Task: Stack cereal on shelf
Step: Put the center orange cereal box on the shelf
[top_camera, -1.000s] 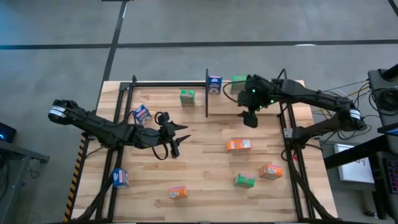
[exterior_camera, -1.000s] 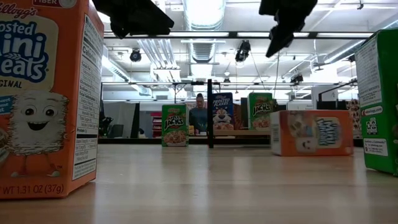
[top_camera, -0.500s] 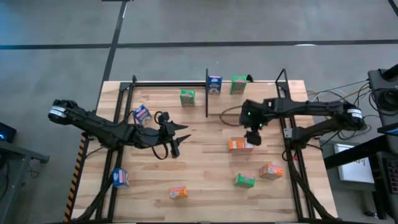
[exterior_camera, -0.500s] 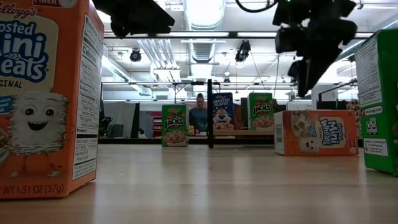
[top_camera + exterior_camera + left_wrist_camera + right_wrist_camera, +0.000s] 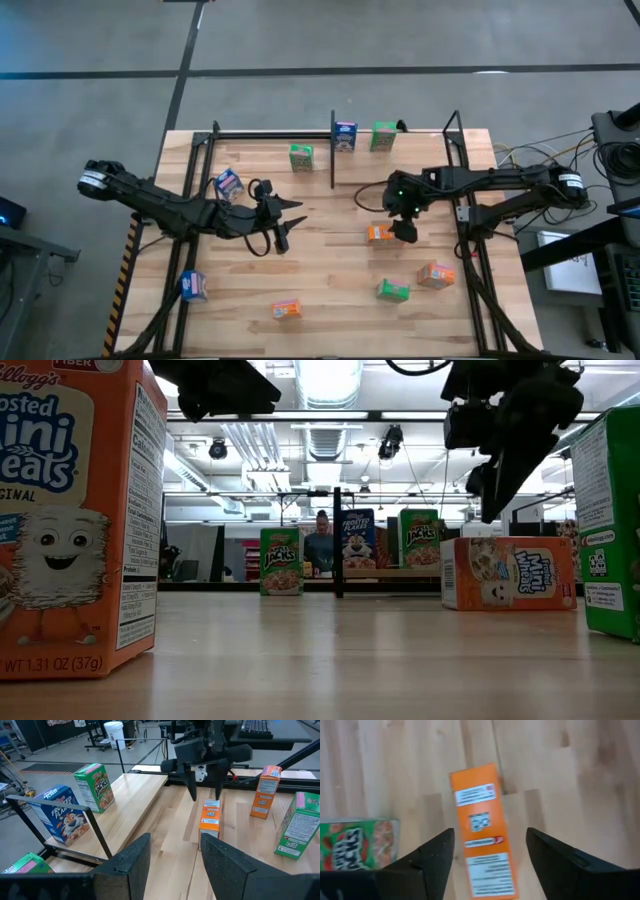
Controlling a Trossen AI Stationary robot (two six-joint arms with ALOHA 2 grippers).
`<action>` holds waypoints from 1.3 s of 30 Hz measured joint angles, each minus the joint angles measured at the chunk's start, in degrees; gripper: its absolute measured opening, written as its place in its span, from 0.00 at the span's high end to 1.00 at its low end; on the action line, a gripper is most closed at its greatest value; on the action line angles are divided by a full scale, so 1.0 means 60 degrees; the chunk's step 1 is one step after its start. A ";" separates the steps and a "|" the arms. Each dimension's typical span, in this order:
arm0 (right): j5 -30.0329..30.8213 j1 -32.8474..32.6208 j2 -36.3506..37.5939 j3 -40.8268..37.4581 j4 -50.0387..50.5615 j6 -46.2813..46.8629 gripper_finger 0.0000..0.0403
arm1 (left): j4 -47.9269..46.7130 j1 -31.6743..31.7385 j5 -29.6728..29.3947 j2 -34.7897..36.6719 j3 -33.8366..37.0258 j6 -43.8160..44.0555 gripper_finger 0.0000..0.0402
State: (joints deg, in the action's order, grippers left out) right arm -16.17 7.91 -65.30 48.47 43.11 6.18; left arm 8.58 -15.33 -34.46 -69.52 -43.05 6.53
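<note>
Orange cardboard sits right under the right gripper (image 5: pixel 404 229): a small orange box (image 5: pixel 380 233) lying on the table (image 5: pixel 330 270), right of centre, with the spread fingers (image 5: pixel 437 855) hanging above it, one to each side, not touching. The left gripper (image 5: pixel 283 232) waits left of centre, fingers apart and empty. On the shelf (image 5: pixel 310 142) along the far edge stand a blue box (image 5: pixel 345 135) and a green box (image 5: pixel 383 135) right of the divider, another green one (image 5: pixel 301 157) just left of the divider, off the shelf. Other boxes are scattered nearer.
</note>
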 joint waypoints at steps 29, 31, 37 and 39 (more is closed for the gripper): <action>0.2734 -0.2008 -0.0660 -0.0747 0.0449 0.0697 0.36 | 0.0107 0.0000 0.0000 -0.0007 0.0000 -0.0005 0.61; 0.2730 -0.2008 -0.0772 -0.0747 0.0386 0.0644 0.38 | 0.0164 0.0000 0.0000 -0.0007 0.0000 -0.0005 0.61; 0.2723 -0.2008 -0.0882 -0.0707 -0.0130 0.0538 0.50 | 0.0653 0.0000 0.0007 -0.0177 0.0000 -0.0089 0.61; 0.2723 -0.2006 -0.0881 -0.0707 -0.0305 0.0506 0.54 | 0.1046 0.0000 0.0007 -0.0335 0.0000 -0.0126 0.61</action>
State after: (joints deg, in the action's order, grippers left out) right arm 0.16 -4.13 -70.58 44.23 41.28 9.21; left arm 14.85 -15.33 -34.42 -71.53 -43.05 5.78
